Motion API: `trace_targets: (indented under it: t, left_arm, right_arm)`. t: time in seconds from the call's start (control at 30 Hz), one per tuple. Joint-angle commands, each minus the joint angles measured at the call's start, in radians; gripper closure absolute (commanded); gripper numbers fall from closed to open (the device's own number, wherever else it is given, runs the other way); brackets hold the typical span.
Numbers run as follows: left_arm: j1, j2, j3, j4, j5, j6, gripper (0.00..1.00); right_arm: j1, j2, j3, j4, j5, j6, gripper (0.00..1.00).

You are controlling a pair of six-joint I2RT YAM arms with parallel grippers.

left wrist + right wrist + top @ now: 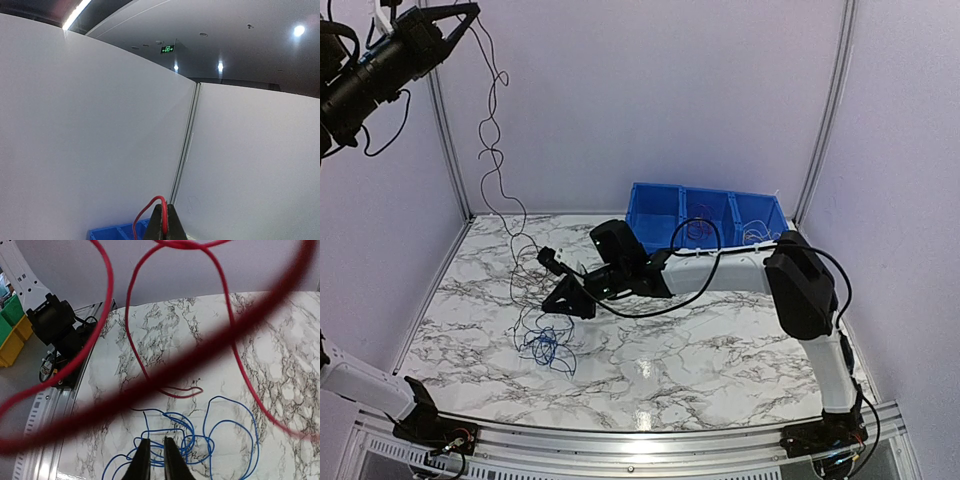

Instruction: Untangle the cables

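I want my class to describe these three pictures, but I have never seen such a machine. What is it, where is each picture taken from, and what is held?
These are two robot arms bolted at the near edge of a marble table, each ending in a two-finger gripper. One picture looks down from above and behind; the other two come from wrist cameras. The left gripper, raised high, is shut on a red cable that hangs down. The right gripper is low over a tangled blue cable on the table; whether it grips is unclear. A blue bin stands at the back.
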Motion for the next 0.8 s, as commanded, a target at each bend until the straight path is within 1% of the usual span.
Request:
trace_targets:
  t: [0.0,0.07,0.1,0.2,0.27,0.33,0.4,0.53,0.63,0.77]
  left_arm:
    - [-0.004,-0.034,-0.029,0.054,-0.006,-0.009,1.0]
    - [-0.004,-0.044,-0.059,0.056,-0.009,-0.012,1.0]
    - [-0.004,-0.051,-0.073,0.056,-0.01,-0.015,1.0]
    - [-0.004,-0.074,-0.123,0.059,-0.014,-0.026,1.0]
    - [-0.004,-0.088,-0.154,0.061,-0.016,-0.036,1.0]
    - [-0.004,-0.095,-0.181,0.065,-0.015,-0.05,1.0]
    - [-0.006,-0.098,-0.209,0.065,-0.01,-0.063,1.0]
    - [-0.005,-0.098,-0.245,0.067,0.012,-0.089,1.0]
    - [-0.005,-0.094,-0.257,0.068,0.02,-0.113,1.0]
    - [-0.006,-0.087,-0.263,0.068,0.062,-0.132,1.0]
  right_arm:
    - [-0.01,-0.073,-0.057,0.03,-0.014,-0.007,0.94]
    - [-0.013,-0.124,-0.104,0.001,-0.017,-0.051,0.92]
    - [-0.014,-0.152,-0.122,-0.028,-0.024,-0.071,0.87]
    - [-0.019,-0.238,-0.176,-0.068,-0.023,-0.114,0.64]
    - [-0.021,-0.286,-0.194,-0.069,-0.005,-0.125,0.53]
    - [-0.022,-0.298,-0.164,-0.098,0.004,-0.127,0.45]
    - [-0.024,-0.289,-0.119,-0.132,0.015,-0.124,0.41]
    - [-0.025,-0.259,-0.042,-0.137,0.027,-0.102,0.29]
    - [-0.026,-0.209,0.026,-0.147,0.052,-0.064,0.25]
    - [-0.026,-0.158,0.059,-0.146,0.044,-0.036,0.23]
